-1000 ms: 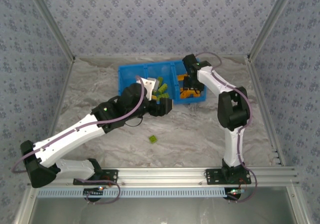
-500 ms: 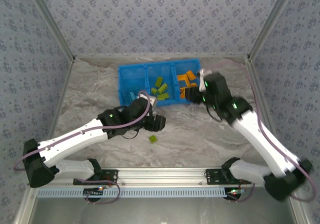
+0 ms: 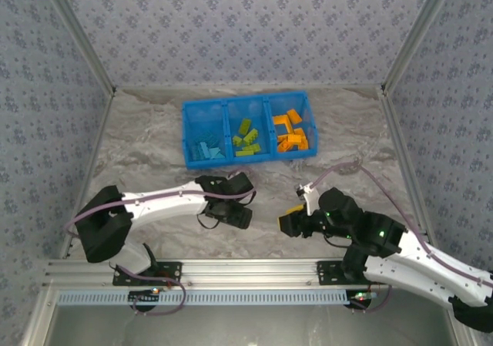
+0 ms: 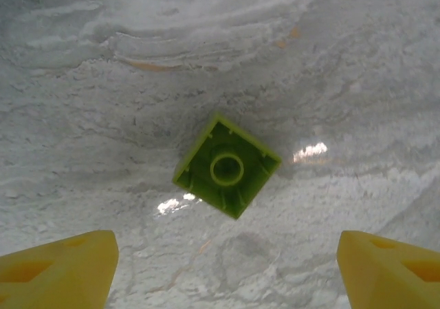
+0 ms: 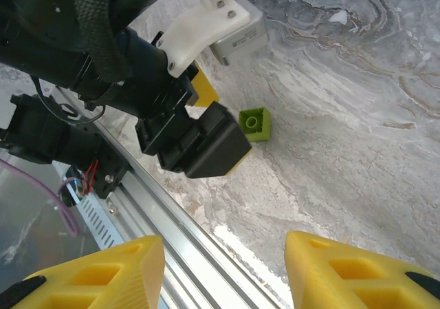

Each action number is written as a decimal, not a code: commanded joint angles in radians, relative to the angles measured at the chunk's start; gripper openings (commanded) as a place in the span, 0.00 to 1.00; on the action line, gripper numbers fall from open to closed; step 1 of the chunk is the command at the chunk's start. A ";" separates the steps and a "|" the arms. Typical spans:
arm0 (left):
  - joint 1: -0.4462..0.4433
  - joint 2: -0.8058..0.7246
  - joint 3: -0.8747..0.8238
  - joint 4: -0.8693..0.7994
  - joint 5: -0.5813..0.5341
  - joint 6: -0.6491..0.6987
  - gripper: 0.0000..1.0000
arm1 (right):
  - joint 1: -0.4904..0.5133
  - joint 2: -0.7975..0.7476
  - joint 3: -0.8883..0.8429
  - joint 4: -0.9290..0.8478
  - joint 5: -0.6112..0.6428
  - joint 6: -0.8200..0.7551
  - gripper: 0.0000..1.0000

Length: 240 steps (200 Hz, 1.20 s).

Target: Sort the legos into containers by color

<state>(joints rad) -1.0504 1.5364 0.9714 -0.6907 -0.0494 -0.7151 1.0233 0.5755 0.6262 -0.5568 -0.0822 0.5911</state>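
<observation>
One loose lime lego [image 4: 227,166], three containers [image 3: 246,99]

Glossy plastic green lego [image 4: 227,166]; table [image 4: 103,82] smooth, faintly shiny.

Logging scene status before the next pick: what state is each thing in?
Lime green plastic brick on the table: upside down, hollow side up, lying free.
Left end effector: open, above that brick.
Right end effector: open, empty.
Long blue plastic bin: upright; light blue bricks, lime bricks, orange bricks each in own compartment.
</observation>
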 commanded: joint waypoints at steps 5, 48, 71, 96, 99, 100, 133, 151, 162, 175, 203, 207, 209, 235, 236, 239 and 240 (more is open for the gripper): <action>0.009 0.012 0.062 -0.051 0.009 -0.269 0.85 | 0.010 0.057 0.048 0.005 0.049 0.009 0.52; 0.015 0.081 0.103 -0.017 0.024 -0.487 0.85 | 0.032 0.115 0.053 0.058 0.036 -0.005 0.51; 0.015 0.113 0.080 0.057 0.054 -0.545 0.85 | 0.053 0.090 0.046 0.058 0.058 -0.006 0.51; 0.015 0.123 0.061 0.057 0.045 -0.585 0.83 | 0.059 0.044 0.040 0.040 0.103 0.003 0.51; 0.015 0.121 0.059 0.057 0.042 -0.588 0.83 | 0.059 0.040 0.039 0.038 0.105 0.003 0.52; 0.015 0.121 0.057 0.057 0.041 -0.588 0.83 | 0.060 0.039 0.040 0.037 0.106 0.003 0.52; 0.025 0.115 0.002 0.115 0.042 -0.609 0.75 | 0.058 0.033 0.042 0.032 0.125 0.001 0.52; 0.036 0.132 -0.008 0.132 0.039 -0.605 0.68 | 0.057 0.037 0.043 0.035 0.127 -0.001 0.53; 0.039 0.136 -0.002 0.131 0.022 -0.594 0.62 | 0.057 0.040 0.045 0.036 0.126 0.000 0.53; 0.040 0.130 0.000 0.127 -0.004 -0.587 0.53 | 0.057 0.039 0.043 0.036 0.127 0.001 0.53; 0.039 0.125 0.020 0.109 -0.031 -0.558 0.42 | 0.056 0.040 0.036 0.039 0.129 0.005 0.53; 0.039 0.125 0.022 0.107 -0.032 -0.556 0.39 | 0.057 0.040 0.036 0.038 0.129 0.005 0.53; 0.039 0.124 0.022 0.105 -0.035 -0.554 0.36 | 0.057 0.040 0.035 0.039 0.129 0.006 0.53; 0.037 0.096 0.018 0.103 -0.055 -0.541 0.24 | 0.054 0.040 0.037 0.045 0.137 0.004 0.54; 0.037 0.095 0.018 0.101 -0.057 -0.540 0.23 | 0.055 0.041 0.038 0.046 0.137 0.003 0.54; 0.036 0.090 0.019 0.099 -0.062 -0.538 0.23 | 0.055 0.040 0.038 0.046 0.139 0.003 0.54; 0.036 0.087 0.019 0.097 -0.064 -0.538 0.23 | 0.054 0.040 0.039 0.045 0.140 0.003 0.54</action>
<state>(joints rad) -1.0145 1.6547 0.9699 -0.5652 -0.0616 -1.2724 1.0760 0.6186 0.6495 -0.5159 0.0311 0.5915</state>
